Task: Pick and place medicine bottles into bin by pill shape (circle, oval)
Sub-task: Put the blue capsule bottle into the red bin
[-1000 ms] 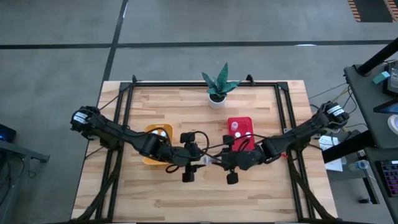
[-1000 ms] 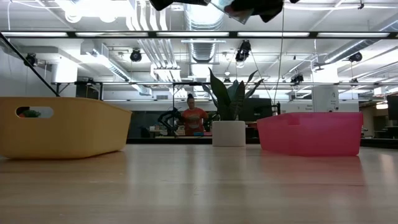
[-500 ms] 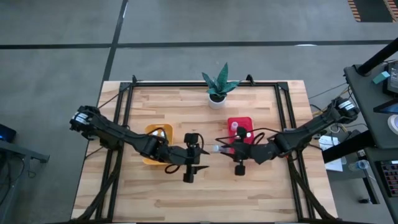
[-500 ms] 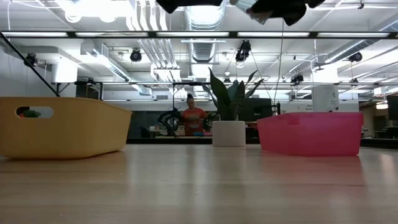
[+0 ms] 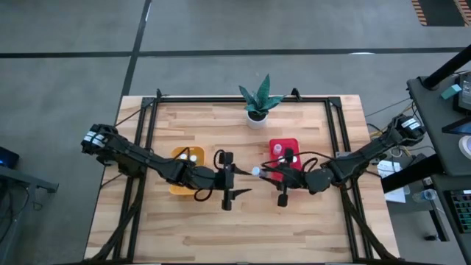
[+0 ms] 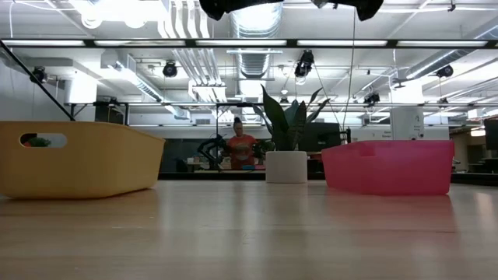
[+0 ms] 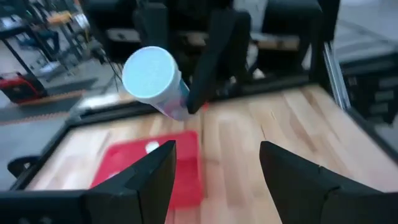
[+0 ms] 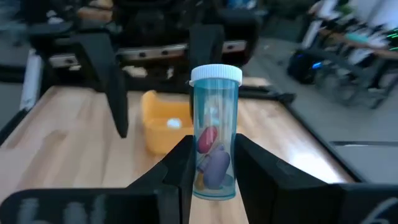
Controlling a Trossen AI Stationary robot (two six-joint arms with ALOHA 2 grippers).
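1. Clear plastic bottle (image 8: 214,134) with a white cap sits upright between the fingers of the right gripper (image 5: 259,171), which is closed on its lower body. Red and purple pills show through the wall; their shape is hard to judge from here.
2. Change: a second ago both grippers met at the bottle over the table's middle. The left gripper (image 5: 237,178) has stayed near the table's middle, its fingers part open and holding nothing. The right gripper has drawn back toward the red bin (image 5: 274,146) with the bottle.
3. Meaning for the task: the handover appears complete. The bottle is now carried by the right arm alone, so the sorting step in hand is most likely a drop into the red bin.
4. Bottle relative to the tool: in the high view the white cap shows at the right gripper's tip, just beside the red bin's edge on the side facing the table's middle. In the left wrist view the bottle (image 7: 153,79) hangs above the table with the red bin (image 7: 144,165) below and beyond it.
5. Other bottles: white caps show inside the red bin (image 5: 278,149) and inside the yellow bin (image 5: 190,156).
6. Surroundings: a potted plant (image 5: 257,103) stands near the table's far edge, well apart from both grippers.
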